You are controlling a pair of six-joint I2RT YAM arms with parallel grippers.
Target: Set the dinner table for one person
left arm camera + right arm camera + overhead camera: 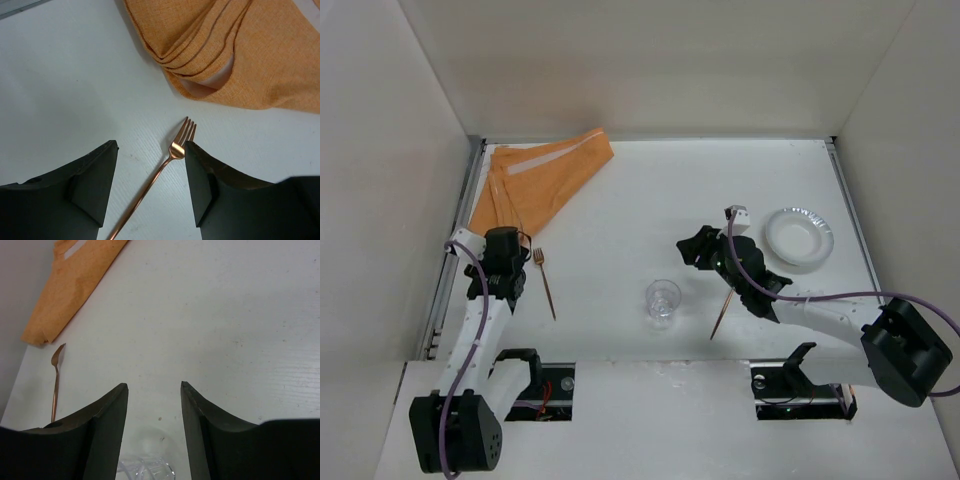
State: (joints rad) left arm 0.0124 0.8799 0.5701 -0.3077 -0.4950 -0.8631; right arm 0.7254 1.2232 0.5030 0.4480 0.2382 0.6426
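Note:
The dinner table [650,200] is a white tabletop. A folded orange placemat [535,180] lies at its back left. A copper fork [545,282] lies in front of the placemat. My left gripper [505,245] is open just left of the fork; in the left wrist view the fork [170,160] lies on the table between the open fingers [150,150], tines toward the placemat [240,50]. A clear glass [662,300] stands upright at centre. My right gripper [698,250] is open and empty above and behind the glass [145,467].
A white plate [799,236] sits at the right. A thin copper utensil [723,312] lies under the right arm, beside the glass. Metal rails [455,250] run along the table's left and right edges. The right wrist view also shows the fork [56,375] and placemat [75,280].

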